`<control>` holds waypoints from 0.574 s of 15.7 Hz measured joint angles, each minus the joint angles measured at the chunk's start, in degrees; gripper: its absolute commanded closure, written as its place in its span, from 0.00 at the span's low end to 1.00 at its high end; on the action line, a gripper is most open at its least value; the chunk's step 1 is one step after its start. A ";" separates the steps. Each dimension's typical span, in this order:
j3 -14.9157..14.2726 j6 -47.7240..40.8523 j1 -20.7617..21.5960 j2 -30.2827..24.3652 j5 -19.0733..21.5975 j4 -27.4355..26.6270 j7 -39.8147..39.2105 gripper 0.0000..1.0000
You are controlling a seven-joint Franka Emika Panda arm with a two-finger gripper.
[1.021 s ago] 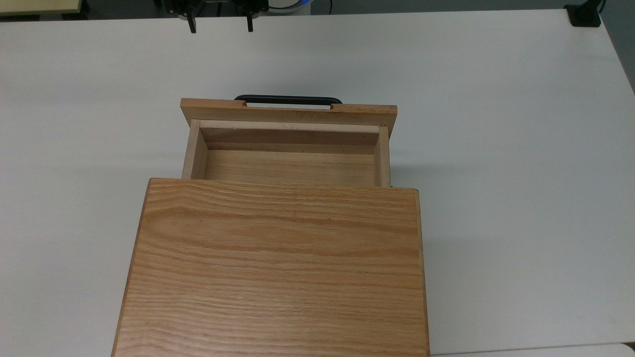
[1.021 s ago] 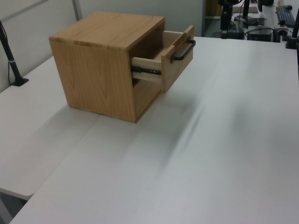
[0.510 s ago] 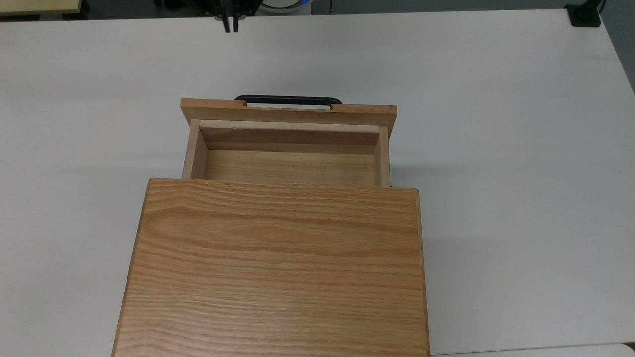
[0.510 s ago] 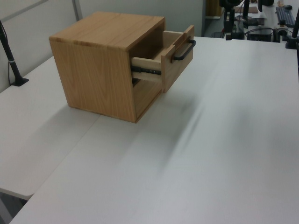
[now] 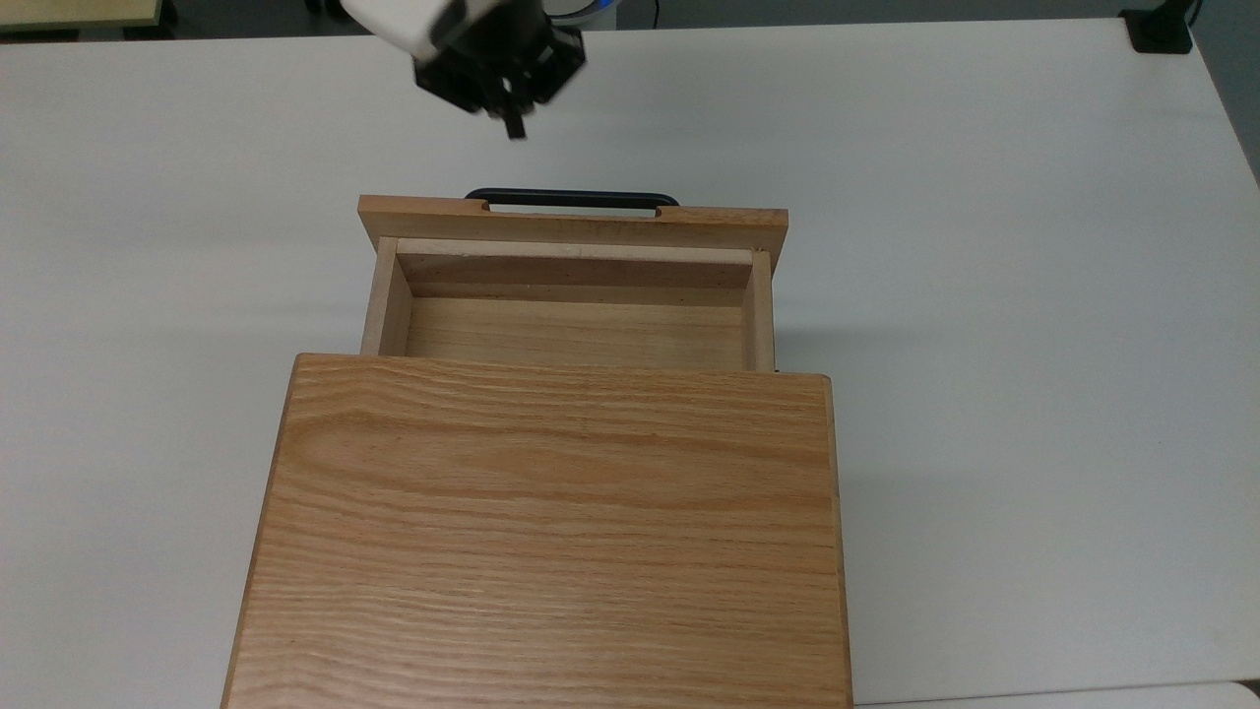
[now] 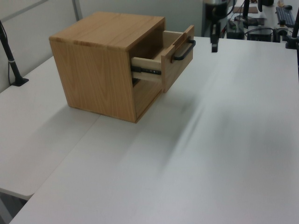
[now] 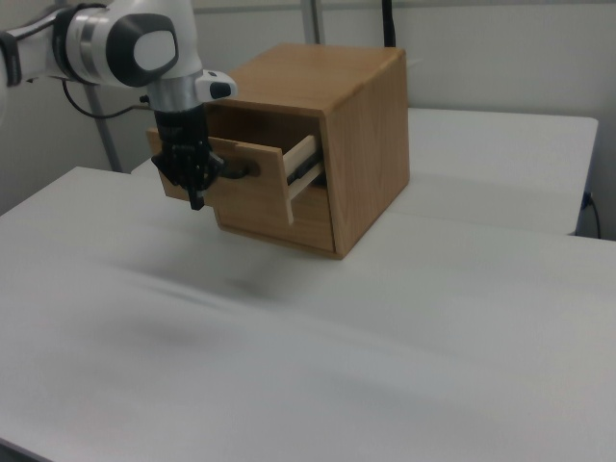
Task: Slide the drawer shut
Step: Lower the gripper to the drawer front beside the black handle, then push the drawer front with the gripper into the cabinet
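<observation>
Pointing down, pinched-together gripper point(image 5: 512, 126) hangs near open drawer point(image 5: 571, 286).

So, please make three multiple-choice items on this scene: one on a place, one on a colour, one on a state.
1. In the top view, where is the tool?
A. above the long bar handle
B. inside the drawer
C. on the cabinet top

2. What colour is the handle?
A. silver
B. black
C. red

3. The shallow light-oak wooden drawer is:
A. shut
B. removed
C. pulled out of the large oak cabinet

Key: 1 A, it hangs beyond the front panel; 2 B, a dark bar; 3 C, its inside shows.
</observation>
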 measured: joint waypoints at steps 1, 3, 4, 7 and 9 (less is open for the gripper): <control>0.08 0.59 1.06 1.91 0.00 1.55 0.03 1.00; 0.15 2.72 2.69 4.68 0.00 4.25 0.33 1.00; 0.15 4.45 3.38 5.54 0.00 5.17 1.09 1.00; 0.15 9.91 4.59 6.86 -0.02 6.29 5.43 1.00; 0.14 13.51 4.72 8.01 -0.02 6.70 7.34 1.00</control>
